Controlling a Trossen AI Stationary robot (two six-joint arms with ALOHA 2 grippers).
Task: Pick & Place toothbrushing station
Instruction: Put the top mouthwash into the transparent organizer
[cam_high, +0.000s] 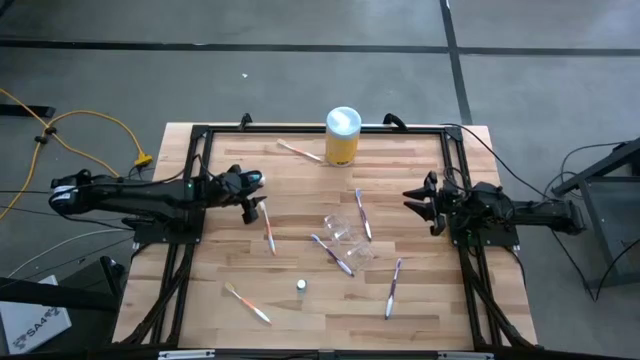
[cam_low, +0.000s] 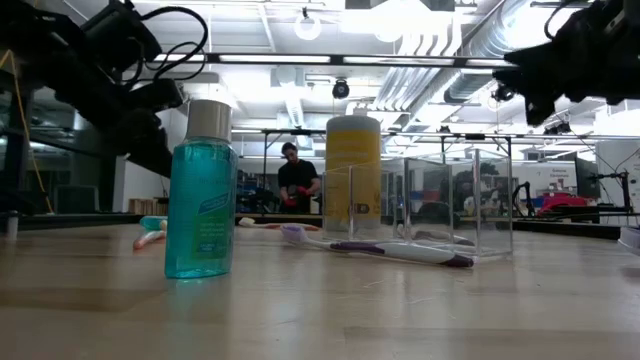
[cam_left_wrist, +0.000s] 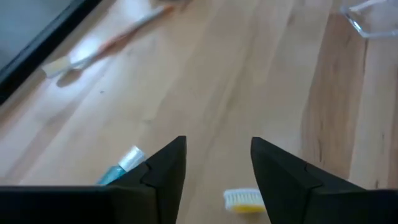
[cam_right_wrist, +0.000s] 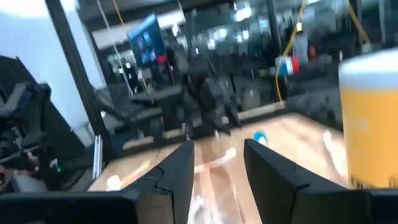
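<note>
High overhead, low table-level; both share yellow canister (cam_high: 342, 136)

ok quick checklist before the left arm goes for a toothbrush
1. Left gripper open, holding nothing: ok.
2. Toothbrush lies flat just ahead of it, nothing on top: ok.
3. Clear cup upright: cannot tell from above; the low view shows it standing.
4. Blue tube upright, apart from the toothbrush: ok.
5. Right gripper open, off at the table's right side, out of the way: ok.
6. Yellow canister at the far edge, clear of the path: ok.
</note>
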